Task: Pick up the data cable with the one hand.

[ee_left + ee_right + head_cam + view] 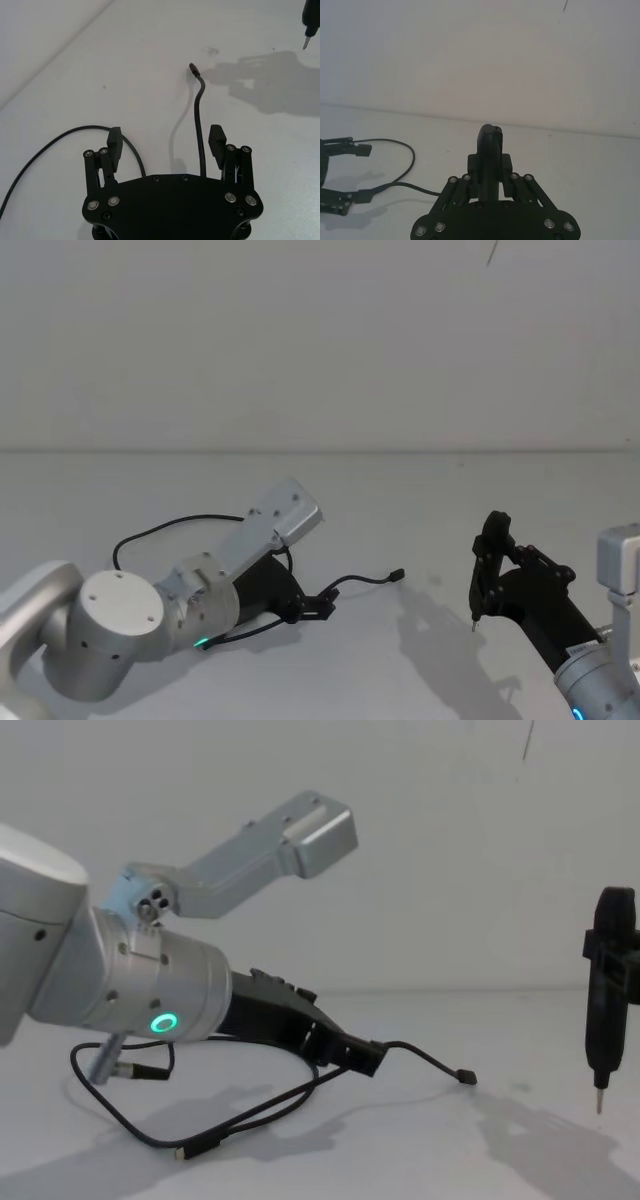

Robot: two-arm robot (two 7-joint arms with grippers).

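From the head view, your left gripper (322, 606) sits low over the table (420, 490), right on the data cable (365, 581), whose free end trails ahead of that gripper, away from the robot. The right gripper (490, 575) is well apart from the left gripper and pressed shut around a pen-like tool (493, 535), so the left is plainly the nearer hand. In the left wrist view the left gripper (165, 142) is spread wide with the cable between its fingers (216, 141). One strand runs lengthwise straight out from the palm to its plug (192, 67), close beside one finger, and a second strand curves in near the other. That long axis lies across the closing line, so I judge a plain squeeze should catch it. The right wrist view shows the right gripper (490, 167) clamping the tool, well apart from the left gripper. In the chest view the cable's slack (150, 1135) loops on the table below and behind the left gripper (360, 1058).
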